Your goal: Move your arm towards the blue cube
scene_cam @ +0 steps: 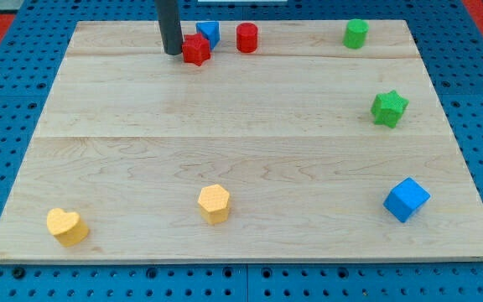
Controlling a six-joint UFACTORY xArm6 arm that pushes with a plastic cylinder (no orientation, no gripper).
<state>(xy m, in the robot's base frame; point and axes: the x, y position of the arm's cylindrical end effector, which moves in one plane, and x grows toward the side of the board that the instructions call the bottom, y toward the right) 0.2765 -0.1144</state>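
The blue cube [407, 200] sits at the view's lower right on the wooden board [241, 143]. My rod comes down at the view's top left of centre, and my tip [173, 53] rests on the board just left of a red star block [196, 49]. A second blue block [209, 33], partly hidden behind the red star, sits just right of the rod. The blue cube is far from my tip, across the board toward the view's bottom right.
A red cylinder [246, 38] stands right of the small blue block. A green cylinder [355, 33] is at the top right, a green star [388, 108] at the right. A yellow hexagon [214, 203] and a yellow heart [66, 226] lie near the bottom.
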